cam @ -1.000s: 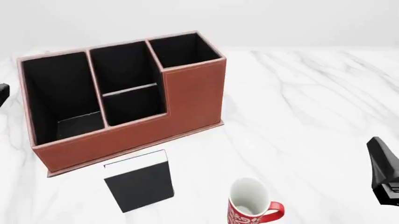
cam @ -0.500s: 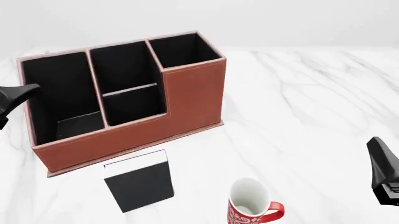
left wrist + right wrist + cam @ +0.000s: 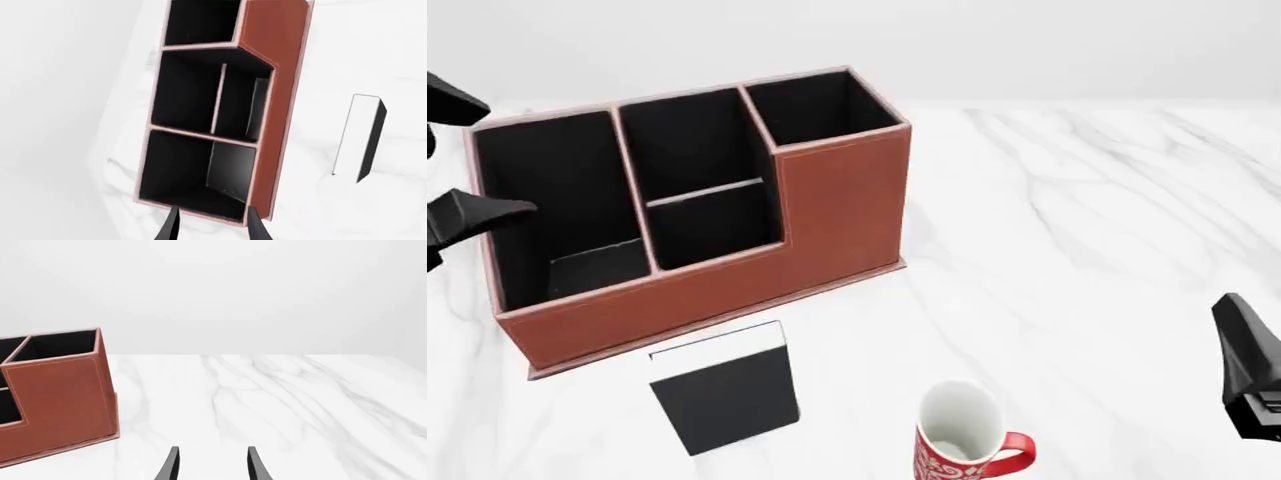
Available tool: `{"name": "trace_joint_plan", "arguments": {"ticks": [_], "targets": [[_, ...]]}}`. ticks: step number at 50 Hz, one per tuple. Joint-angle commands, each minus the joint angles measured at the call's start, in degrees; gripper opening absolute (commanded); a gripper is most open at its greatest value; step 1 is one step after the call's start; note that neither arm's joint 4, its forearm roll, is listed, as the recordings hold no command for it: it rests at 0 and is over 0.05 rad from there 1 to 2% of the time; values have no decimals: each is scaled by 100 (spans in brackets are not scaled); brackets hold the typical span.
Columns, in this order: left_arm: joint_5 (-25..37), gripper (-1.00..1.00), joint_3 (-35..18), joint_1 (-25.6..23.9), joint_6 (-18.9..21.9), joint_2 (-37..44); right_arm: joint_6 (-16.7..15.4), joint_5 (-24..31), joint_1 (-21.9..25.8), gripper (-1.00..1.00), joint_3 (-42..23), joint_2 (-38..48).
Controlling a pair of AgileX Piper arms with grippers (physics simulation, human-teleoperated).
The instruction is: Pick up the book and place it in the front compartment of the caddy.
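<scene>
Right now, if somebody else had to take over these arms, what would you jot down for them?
Left gripper: open, empty, beside the caddy's wide end cell.
Right gripper: open, empty, over bare marble.
Book: standing upright on the table in front of the caddy, near the red-and-white mug, untouched.
Front compartment: nothing in it.
Done: nothing yet.
Left: grasp the book, lift it, lower it into that cell.

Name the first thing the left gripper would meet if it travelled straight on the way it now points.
Probably the reddish-brown leather-look caddy: the open left gripper points at its wide end cell. Depth is unclear.
</scene>
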Motion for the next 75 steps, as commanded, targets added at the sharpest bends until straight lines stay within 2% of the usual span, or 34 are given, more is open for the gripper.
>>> {"name": "trace_joint_plan", "arguments": {"ticks": [1,3,5,8,11,12,17,18,20,22,23,24,26,27,30,31,34,36,40,44,45,46,50,53,58,75], "targets": [[1017,100,-755,-208,188,780,1,7,0,100,5,-13],[1117,100,-832,-99,268,965,0,7,0,100,5,-13],[1271,100,-1080,-350,-12,1245,0,7,1,100,5,-14],[1333,100,-1079,-251,83,1341,0,7,0,100,5,-13],[1452,100,-1333,-375,-86,1609,0,7,-1,100,5,-13],[1604,100,-1562,-588,-351,1865,0,7,1,100,5,-13],[1630,100,-1575,-510,-334,1960,-1,7,1,100,5,-12],[1673,100,-1781,-1009,-987,2406,0,7,1,100,5,-12],[1669,100,-1680,-836,-877,2481,0,7,0,100,5,-14],[1671,100,-1751,-926,-1018,2590,0,7,1,100,5,-12],[1672,100,-1879,-1139,-1298,2671,0,7,0,100,5,-13],[1672,100,-1841,-1155,-1329,2714,1,7,0,100,5,-12],[1672,100,-1703,-925,-1128,2724,1,7,0,100,5,-13],[1673,100,-1707,-1257,-1476,2815,0,7,1,100,5,-13],[1673,100,-1646,-1224,-1521,2897,0,7,2,100,5,-13],[1673,100,-1728,-1529,-1854,2966,1,7,1,100,5,-13],[1673,100,-1615,-1356,-1684,2975,0,7,-1,100,5,-13],[1673,100,-1556,-1555,-1869,3019,-1,7,2,100,5,-12],[1673,100,-1434,-1513,-1865,3084,0,7,0,100,5,-12],[1673,100,-1392,-1828,-2182,3168,0,7,0,100,5,-12],[1673,100,-1139,-2025,-2467,3274,-1,7,0,100,5,-12],[1673,100,-1149,-2138,-2575,3287,0,7,0,100,5,-13],[1673,100,-1126,-2086,-2514,3289,-1,7,0,100,5,-13],[1673,100,-1115,-2331,-2739,3285,0,7,0,100,5,-13],[1673,100,-1059,-2258,-2658,3278,0,7,0,100,5,-12],[1673,100,-584,-2754,-3088,3085,0,7,1,100,5,-13]]}}
